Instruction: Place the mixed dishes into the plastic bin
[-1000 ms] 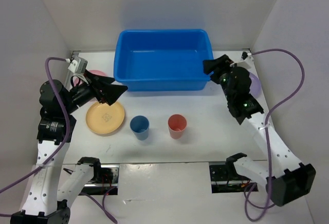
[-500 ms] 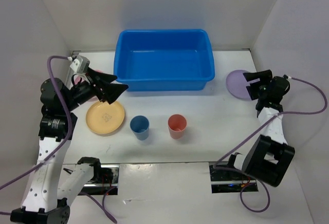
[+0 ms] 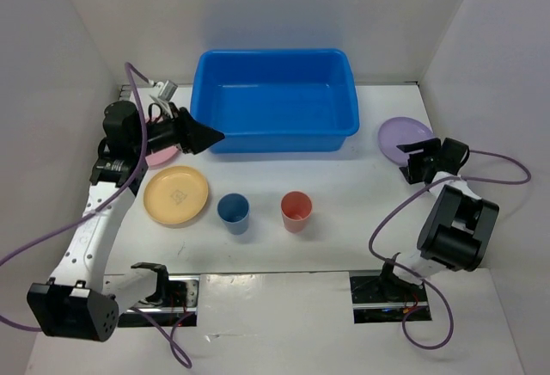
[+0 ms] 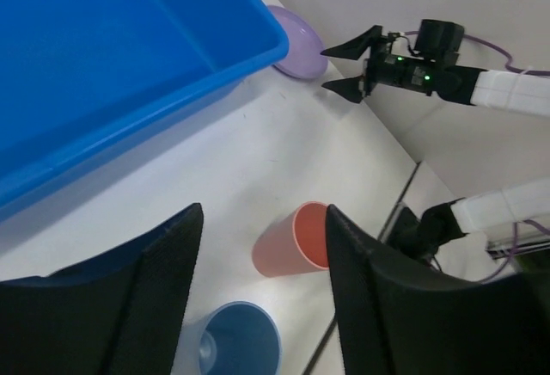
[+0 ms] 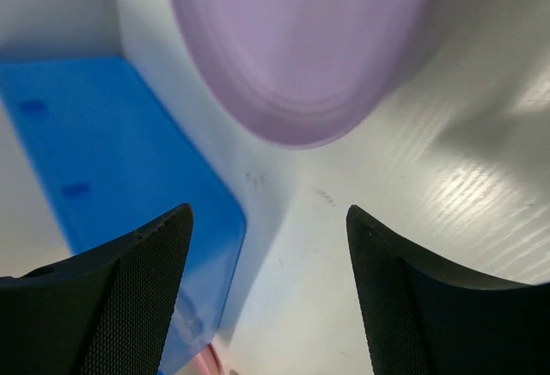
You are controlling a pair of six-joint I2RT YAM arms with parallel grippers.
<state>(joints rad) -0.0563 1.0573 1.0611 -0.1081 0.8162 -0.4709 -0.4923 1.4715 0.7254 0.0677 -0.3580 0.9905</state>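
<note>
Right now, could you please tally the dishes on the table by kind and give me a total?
Plates: 3 (lilac plate, pink plate, yellow-orange plate)
Cups: 2 (blue cup, coral red cup)
Total: 5

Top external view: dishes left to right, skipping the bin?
pink plate (partly hidden) → yellow-orange plate → blue cup → coral red cup → lilac plate
</note>
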